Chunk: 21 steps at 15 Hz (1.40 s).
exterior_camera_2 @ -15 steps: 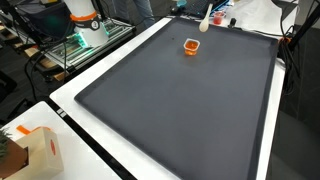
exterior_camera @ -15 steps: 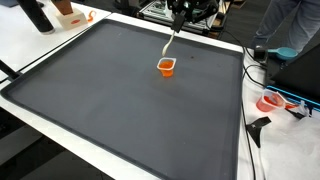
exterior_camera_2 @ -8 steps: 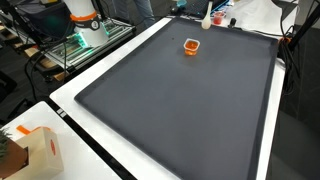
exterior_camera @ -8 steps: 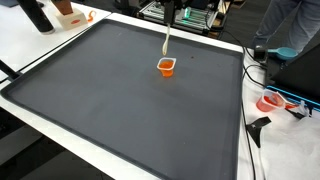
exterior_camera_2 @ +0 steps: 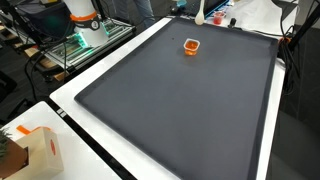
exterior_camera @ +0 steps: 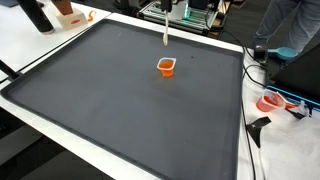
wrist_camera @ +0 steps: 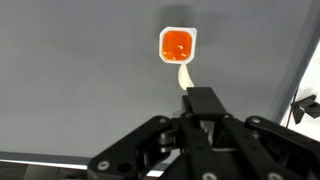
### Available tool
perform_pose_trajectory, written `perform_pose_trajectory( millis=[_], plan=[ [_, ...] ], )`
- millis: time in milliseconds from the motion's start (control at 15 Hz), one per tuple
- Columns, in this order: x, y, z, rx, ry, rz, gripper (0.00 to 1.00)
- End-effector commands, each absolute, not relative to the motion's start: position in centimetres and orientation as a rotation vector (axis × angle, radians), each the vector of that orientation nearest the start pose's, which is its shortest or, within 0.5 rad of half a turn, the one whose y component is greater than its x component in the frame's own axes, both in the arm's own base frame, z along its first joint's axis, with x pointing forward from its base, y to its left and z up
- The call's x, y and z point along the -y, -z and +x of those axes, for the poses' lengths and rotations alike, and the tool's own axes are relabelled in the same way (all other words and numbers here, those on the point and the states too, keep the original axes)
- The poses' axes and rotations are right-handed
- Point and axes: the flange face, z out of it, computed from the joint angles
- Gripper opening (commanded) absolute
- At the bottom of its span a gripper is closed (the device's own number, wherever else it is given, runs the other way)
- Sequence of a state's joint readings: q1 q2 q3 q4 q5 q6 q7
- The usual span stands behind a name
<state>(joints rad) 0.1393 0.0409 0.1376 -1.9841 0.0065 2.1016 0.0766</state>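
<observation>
Pinched shut on handle end of pale spoon (wrist_camera: 185,78): gripper (wrist_camera: 203,108). Below spoon tip, clear gap between: orange cup (exterior_camera: 166,66), upright on far half of dark mat (exterior_camera: 120,110). Spoon long axis near vertical, tip aimed cupward.

The end effector (wrist_camera: 200,98) hangs aloft, pointing down (fingers closed on the spoon handle).

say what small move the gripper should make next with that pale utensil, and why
Probably keep lifting a little: the gripper is shut on the pale utensil, whose tip has risen from the orange cup and now hangs clear above it.
</observation>
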Motion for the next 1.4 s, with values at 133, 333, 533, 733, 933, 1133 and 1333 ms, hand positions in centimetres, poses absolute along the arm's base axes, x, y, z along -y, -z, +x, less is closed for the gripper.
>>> perform_pose_trajectory(
  millis=[133, 333, 533, 733, 933, 1133, 1333],
  plan=[
    [-14.0, -45.9, 52.9, 0.379, 0.130, -3.051, 0.03],
    [-13.7, -46.1, 52.4, 0.415, 0.135, -3.043, 0.03],
    [-13.5, -46.3, 51.9, 0.432, 0.136, -3.047, 0.03],
    [-13.5, -46.4, 51.8, 0.443, 0.140, -3.051, 0.03],
    [-14.0, -46.5, 52.7, 0.435, 0.131, -3.070, 0.12],
    [-14.0, -46.5, 52.8, 0.436, 0.131, -3.070, 0.12],
    [-14.0, -46.5, 52.8, 0.436, 0.131, -3.070, 0.03]
  ],
)
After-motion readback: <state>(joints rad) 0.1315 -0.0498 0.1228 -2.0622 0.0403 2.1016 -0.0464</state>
